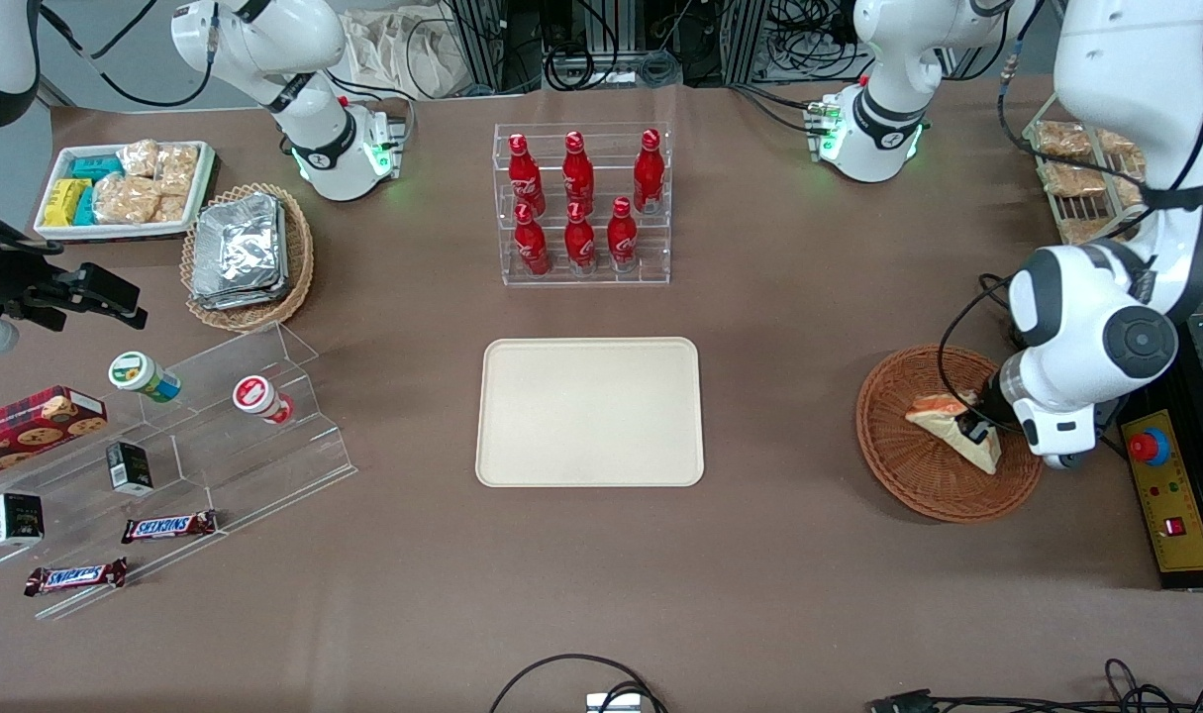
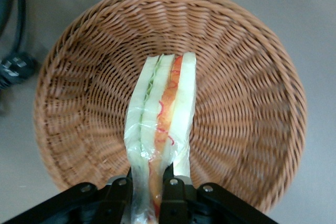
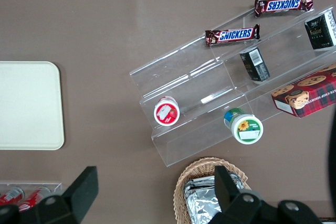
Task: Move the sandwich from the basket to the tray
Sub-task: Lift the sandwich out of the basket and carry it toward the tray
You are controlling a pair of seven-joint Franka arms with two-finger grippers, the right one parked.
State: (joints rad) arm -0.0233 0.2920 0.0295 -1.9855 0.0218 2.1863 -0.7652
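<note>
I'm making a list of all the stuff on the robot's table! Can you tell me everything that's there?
sandwich: one, white bread, orange filling, over the basket, in the claw
basket: one, reddish-brown, working arm's end
tray: one, cream, table middle
cola bottles: six, red, clear rack, farther from the camera than the tray
foil packets: a stack, silver, tan basket, parked arm's end
Snickers bars: two, brown, clear stepped shelf
cookie box: one, red, same shelf
snack tray: one, white, table corner
claw: one, black, shut on the sandwich

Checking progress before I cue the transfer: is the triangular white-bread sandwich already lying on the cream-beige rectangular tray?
No; the gripper is shut on the sandwich over the reddish-brown wicker basket, apart from the tray.
</note>
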